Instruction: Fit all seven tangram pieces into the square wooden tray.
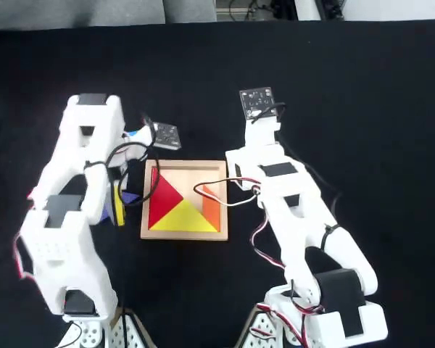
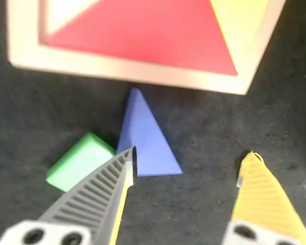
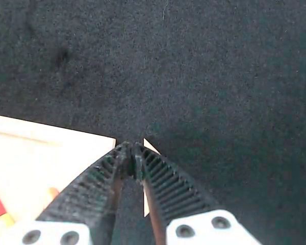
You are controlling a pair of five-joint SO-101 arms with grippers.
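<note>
The square wooden tray [image 1: 183,235] lies at the middle of the black surface [image 1: 362,109] between the two arms. Inside it, a red triangle [image 1: 162,192] fills the 9 o'clock side, a yellow triangle [image 1: 181,219] the 6 o'clock side and an orange piece [image 1: 212,208] the 3 o'clock side, with bare wood toward 12 o'clock. Outside the tray, at its 9 o'clock, a blue triangle [image 2: 145,140] lies flat on the surface with one point aimed at the rim, close but apart from it. A green piece [image 2: 79,162] sits just beside the triangle, on its 12 o'clock side. The left fingers [image 2: 104,189] hang spread wide above this spot, holding nothing. The grey tip is at the triangle's edge next to the green piece and the yellow one is over bare cloth. The right fingers [image 3: 131,161] are pressed together, empty, above the tray's 1 o'clock corner.
</note>
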